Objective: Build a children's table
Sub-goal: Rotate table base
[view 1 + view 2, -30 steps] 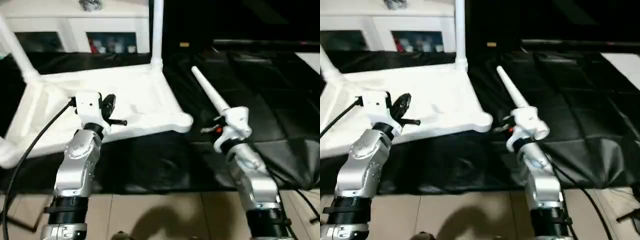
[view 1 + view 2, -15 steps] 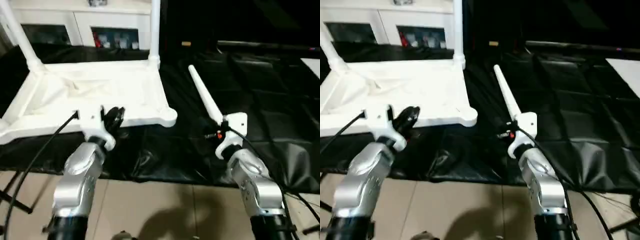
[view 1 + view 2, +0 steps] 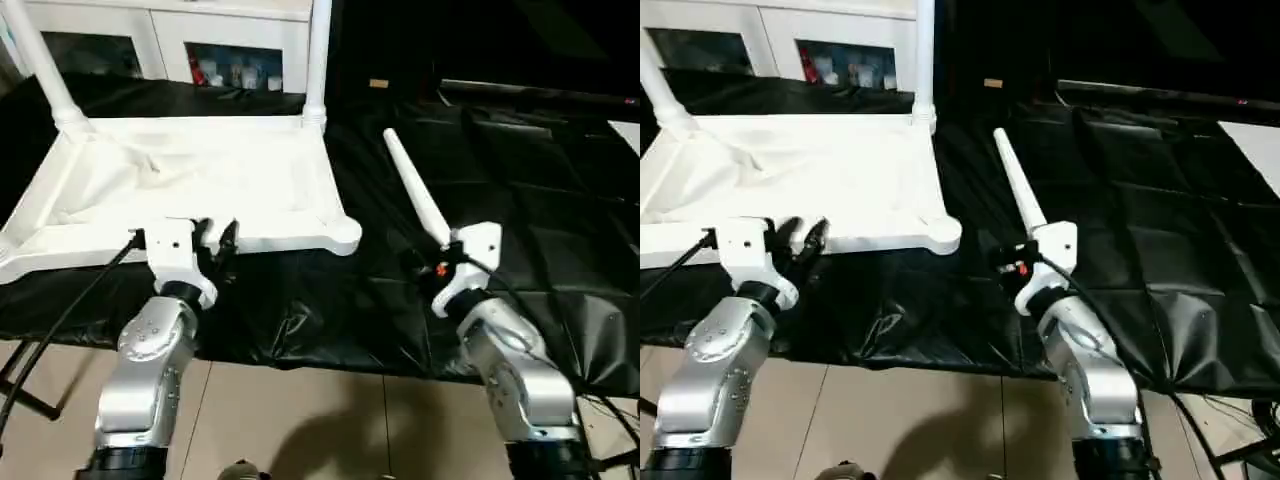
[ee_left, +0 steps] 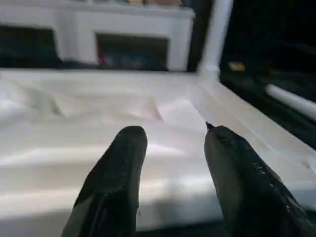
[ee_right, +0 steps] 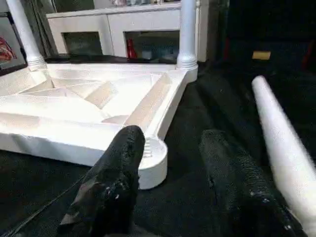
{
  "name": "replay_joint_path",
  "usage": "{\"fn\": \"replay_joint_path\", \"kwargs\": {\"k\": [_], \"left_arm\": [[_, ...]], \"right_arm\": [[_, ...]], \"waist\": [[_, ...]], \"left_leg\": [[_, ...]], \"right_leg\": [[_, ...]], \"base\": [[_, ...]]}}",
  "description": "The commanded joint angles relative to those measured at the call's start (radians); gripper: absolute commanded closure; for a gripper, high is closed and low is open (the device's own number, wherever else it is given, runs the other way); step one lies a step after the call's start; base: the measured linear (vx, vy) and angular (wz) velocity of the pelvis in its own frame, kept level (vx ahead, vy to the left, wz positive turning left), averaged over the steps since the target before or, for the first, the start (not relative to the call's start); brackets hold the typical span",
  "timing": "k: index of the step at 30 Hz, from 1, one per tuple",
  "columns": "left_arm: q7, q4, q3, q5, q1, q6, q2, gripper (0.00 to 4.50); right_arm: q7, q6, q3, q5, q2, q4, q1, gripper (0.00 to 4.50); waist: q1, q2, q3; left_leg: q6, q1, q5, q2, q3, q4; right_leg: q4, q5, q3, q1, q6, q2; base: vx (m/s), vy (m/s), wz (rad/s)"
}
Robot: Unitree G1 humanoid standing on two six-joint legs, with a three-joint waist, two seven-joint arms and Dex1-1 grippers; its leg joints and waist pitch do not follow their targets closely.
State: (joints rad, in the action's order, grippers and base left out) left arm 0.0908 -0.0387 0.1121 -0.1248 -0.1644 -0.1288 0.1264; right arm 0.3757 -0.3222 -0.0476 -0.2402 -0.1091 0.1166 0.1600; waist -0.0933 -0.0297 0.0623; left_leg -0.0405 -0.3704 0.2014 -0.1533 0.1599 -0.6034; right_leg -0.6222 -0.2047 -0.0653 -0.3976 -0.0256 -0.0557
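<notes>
White plastic takes up the left half of my head view: the tabletop (image 3: 190,185) lies upside down on the black sheet (image 3: 520,180), ribbed side up. Two legs already stand in its far corners, one at the far left (image 3: 35,60) and one at the far right (image 3: 320,60). The near right corner socket (image 3: 343,234) is empty.

My left gripper (image 3: 212,240) hovers at the tabletop's near edge, fingers apart and holding nothing. Further right, a loose leg (image 3: 415,200) lies on the sheet, well apart from the tabletop and pointing away from me. My right gripper (image 3: 1012,262) sits at the near end of that leg; its wrist camera shows both fingers (image 5: 116,173) spread, nothing between them, and the leg (image 5: 281,138) beside them.

I judge the step in hand to be fetching the third leg. The next move calls for shifting the right gripper onto the leg, closing on it, raising it upright and seating its thick end in the empty socket, perhaps while the left steadies the tabletop.

The right wrist view gives me the socket's (image 5: 153,160) round rim and the diagonal ribs clearly; the head view flattens them to glare. The left wrist view shows its fingers (image 4: 116,182) just short of the tabletop's side wall (image 4: 74,168), with the white cabinet (image 4: 123,29) behind.
</notes>
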Motion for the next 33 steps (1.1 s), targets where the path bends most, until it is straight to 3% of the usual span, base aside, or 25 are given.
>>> {"fn": "replay_joint_path", "kwargs": {"k": [1,6,8,9,11,12,13,14,16,18,25,27,28,29,31,32,33], "left_arm": [[0.009,-0.014,-0.001,0.01,-0.008,0.003,0.01,1.85],[-0.032,-0.036,0.012,0.035,-0.016,-0.053,0.017,1.4],[-0.036,-0.047,0.012,0.027,-0.02,-0.089,0.019,1.23],[-0.029,-0.059,0.01,0.011,-0.024,-0.155,0.026,1.16],[0.036,-0.073,0.008,-0.059,-0.028,-0.171,0.032,1.11],[0.037,-0.073,0.008,-0.059,-0.028,-0.17,0.032,1.11],[0.044,-0.071,0.008,-0.058,-0.026,-0.115,0.03,0.9],[0.048,-0.071,0.011,-0.064,-0.027,-0.096,0.024,0.82],[0.049,-0.055,-0.002,-0.037,-0.036,-0.079,0.026,0.78],[0.051,-0.048,-0.013,-0.016,-0.037,-0.062,0.032,0.46],[0.09,-0.051,-0.065,-0.004,-0.035,-0.094,0.055,0.46],[0.092,-0.053,-0.066,-0.007,-0.032,-0.087,0.053,0.46],[0.093,-0.056,-0.067,-0.003,-0.029,-0.082,0.053,0.46],[0.094,-0.056,-0.067,-0.002,-0.028,-0.08,0.052,0.46],[0.095,-0.056,-0.067,-0.001,-0.028,-0.08,0.052,0.46],[0.097,-0.057,-0.066,-0.003,-0.026,-0.08,0.053,0.46],[0.098,-0.059,-0.065,-0.004,-0.024,-0.084,0.054,0.46]], "right_arm": [[-0.019,-0.032,-0.029,-0.015,-0.017,0.055,-0.004,2.04],[-0.061,-0.02,-0.079,-0.01,-0.03,0.042,0.016,1.59],[-0.076,-0.011,-0.094,-0.014,-0.023,0.019,0.021,1.45],[-0.084,-0.005,-0.104,-0.029,-0.007,0.011,0.019,1.34],[-0.1,-0.019,-0.109,-0.054,0.02,0.006,0.007,1.23],[-0.1,-0.019,-0.109,-0.053,0.02,0.006,0.007,1.23],[-0.094,-0.013,-0.091,-0.047,0.025,0.009,-0.003,1.03],[-0.101,-0.012,-0.084,-0.036,0.025,0.008,-0.007,0.96],[-0.108,-0.038,-0.053,-0.008,0.018,0.001,-0.018,0.89],[-0.114,-0.046,-0.038,0.013,0.012,-0.005,-0.02,0.61],[-0.071,-0.027,0.044,0.075,-0.024,-0.044,-0.028,0.61],[-0.068,-0.021,0.055,0.083,-0.03,-0.045,-0.026,0.61],[-0.061,-0.011,0.077,0.098,-0.039,-0.048,-0.022,0.61],[-0.058,-0.007,0.086,0.103,-0.042,-0.05,-0.019,0.61],[-0.055,-0.005,0.091,0.104,-0.042,-0.053,-0.016,0.61],[-0.053,-0.003,0.098,0.107,-0.043,-0.053,-0.014,0.61],[-0.052,0.0,0.103,0.11,-0.043,-0.054,-0.011,0.61]], "waist": [[-0.002,0.001,-0.066],[0.002,0.003,-0.058],[0.002,0.002,-0.058],[0.001,0.008,-0.059],[0.001,0.005,-0.059],[0.001,0.012,-0.059],[0.002,0.01,-0.06],[0.0,0.021,-0.061],[0.004,0.017,-0.062],[0.004,0.017,-0.063],[0.004,0.014,-0.063],[0.004,0.01,-0.061],[0.004,0.012,-0.056],[0.007,0.015,-0.047],[0.011,0.017,-0.043],[0.013,0.013,-0.036],[0.012,0.015,-0.036]], "left_leg": [[0.073,0.006,0.079,-0.074,-0.024,0.072],[0.028,0.011,0.161,-0.075,-0.021,0.077],[0.018,0.01,0.169,-0.074,-0.02,0.077],[0.011,0.012,0.169,-0.074,-0.019,0.077],[0.014,0.01,0.167,-0.071,-0.02,0.077],[0.011,0.01,0.17,-0.073,-0.021,0.078],[0.012,0.009,0.168,-0.073,-0.021,0.078],[0.012,0.009,0.16,-0.074,-0.022,0.077],[0.009,0.008,0.158,-0.074,-0.022,0.078],[0.008,0.007,0.153,-0.072,-0.021,0.077],[0.008,0.008,0.155,-0.073,-0.019,0.075],[0.0,0.015,0.214,-0.075,-0.02,0.08],[-0.009,0.024,0.291,-0.075,-0.02,0.086],[-0.013,0.043,0.403,-0.074,-0.019,0.095],[-0.008,0.065,0.48,-0.069,-0.018,0.097],[-0.001,0.076,0.515,-0.062,-0.016,0.096],[0.003,0.079,0.514,-0.061,-0.017,0.096]], "right_leg": [[0.068,-0.032,0.062,0.056,-0.155,-0.093],[0.085,-0.202,0.063,0.048,-0.126,-0.093],[0.086,-0.219,0.063,0.047,-0.127,-0.093],[0.082,-0.216,0.064,0.046,-0.128,-0.093],[0.083,-0.212,0.063,0.046,-0.132,-0.093],[0.086,-0.207,0.062,0.043,-0.132,-0.09],[0.085,-0.195,0.062,0.046,-0.132,-0.09],[0.082,-0.171,0.062,0.045,-0.134,-0.09],[0.081,-0.14,0.061,0.048,-0.136,-0.088],[0.081,-0.137,0.062,0.051,-0.132,-0.088],[0.079,-0.135,0.063,0.052,-0.143,-0.091],[0.082,-0.206,0.061,0.057,-0.136,-0.092],[0.092,-0.313,0.061,0.058,-0.12,-0.092],[0.109,-0.456,0.053,0.056,-0.101,-0.086],[0.127,-0.565,0.043,0.059,-0.089,-0.081],[0.147,-0.657,0.036,0.064,-0.071,-0.08],[0.151,-0.681,0.034,0.069,-0.066,-0.081]], "base": [[0.0,0.0,0.0],[0.0,0.0,0.0],[0.0,0.0,0.0],[0.0,0.0,0.0],[0.0,0.0,0.0],[0.0,0.0,0.0],[0.0,0.0,0.0],[0.0,0.0,0.0],[0.0,0.0,0.0],[0.0,0.0,0.0],[0.0,0.0,0.0],[0.0,0.0,0.0],[0.0,0.0,0.0],[0.0,0.0,0.0],[0.0,0.0,0.0],[0.0,0.0,0.0],[0.0,0.0,0.0]]}}
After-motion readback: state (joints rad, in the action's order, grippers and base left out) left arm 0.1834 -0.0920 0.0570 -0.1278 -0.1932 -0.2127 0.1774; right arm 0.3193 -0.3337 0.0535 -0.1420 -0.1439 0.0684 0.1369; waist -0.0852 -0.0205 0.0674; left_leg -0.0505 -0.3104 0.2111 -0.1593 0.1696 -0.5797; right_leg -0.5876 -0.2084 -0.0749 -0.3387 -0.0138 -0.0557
